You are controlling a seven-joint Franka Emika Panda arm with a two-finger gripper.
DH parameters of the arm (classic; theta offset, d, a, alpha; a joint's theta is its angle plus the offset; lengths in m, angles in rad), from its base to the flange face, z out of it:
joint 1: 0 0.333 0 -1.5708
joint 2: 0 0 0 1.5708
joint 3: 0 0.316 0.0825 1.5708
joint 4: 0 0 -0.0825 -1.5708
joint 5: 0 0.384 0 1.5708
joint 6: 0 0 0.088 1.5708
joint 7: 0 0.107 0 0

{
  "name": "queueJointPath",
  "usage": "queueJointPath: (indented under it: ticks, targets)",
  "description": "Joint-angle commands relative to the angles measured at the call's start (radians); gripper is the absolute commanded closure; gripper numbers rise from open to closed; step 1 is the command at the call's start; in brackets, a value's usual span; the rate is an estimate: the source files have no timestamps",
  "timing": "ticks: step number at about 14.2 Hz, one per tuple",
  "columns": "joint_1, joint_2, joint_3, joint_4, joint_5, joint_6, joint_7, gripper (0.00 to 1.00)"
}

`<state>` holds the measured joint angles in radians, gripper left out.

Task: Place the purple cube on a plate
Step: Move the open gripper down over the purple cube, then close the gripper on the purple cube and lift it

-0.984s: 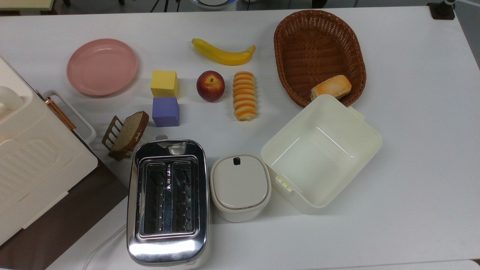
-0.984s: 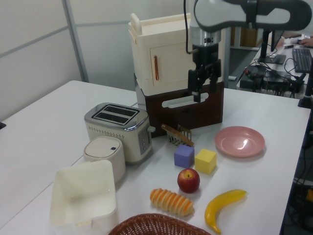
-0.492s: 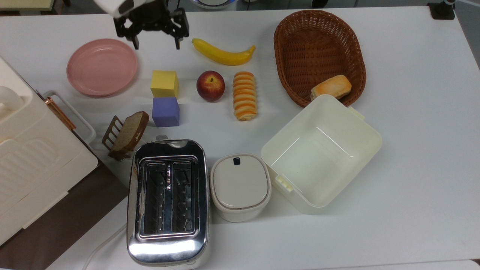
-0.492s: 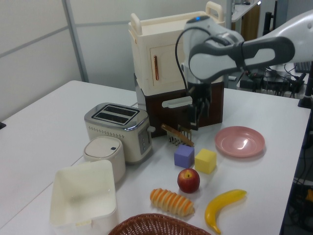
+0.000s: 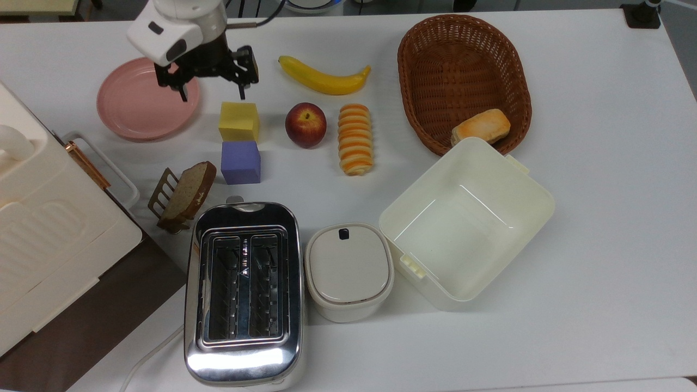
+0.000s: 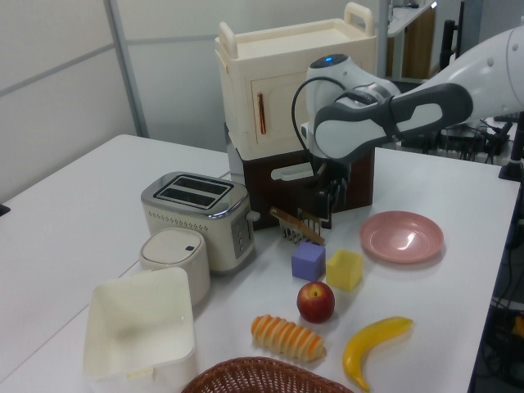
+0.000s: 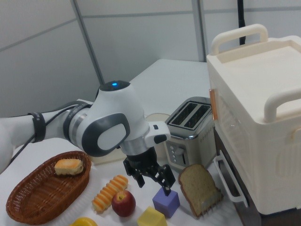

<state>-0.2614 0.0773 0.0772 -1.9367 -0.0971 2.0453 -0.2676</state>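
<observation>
Since half a second ago the tool has come lower in the top view and closer to the cubes, its fingers spread apart and holding nothing; everything on the table lies where it did.

Going left to right in the top view: a cream cabinet fills the left edge. The plate lies bare, with one finger of the tool over its right rim and the other just above the yellow cube. Below the plate, a slice of bread leans in a small rack. The purple cube sits on the table, touching or nearly touching the yellow cube above it, clear of the plate and just above the toaster. In the left view the tool hangs over the two cubes.

Next come an apple, a banana above it, and a striped pastry. Below these stand a lidded cream pot and an open cream tub. A wicker basket holds a bread roll at its lower rim.
</observation>
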Motion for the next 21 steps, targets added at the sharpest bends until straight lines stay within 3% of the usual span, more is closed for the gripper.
queueJointPath:
  ticks: [1,5,21]
  targets:
    - [-0.015,0.047,0.013,-0.018,-0.007,0.11,0.004,0.0]
    - [-0.01,0.099,0.015,-0.019,-0.004,0.196,0.175,0.0]
    - [0.027,0.202,0.05,-0.015,-0.016,0.266,0.179,0.0]
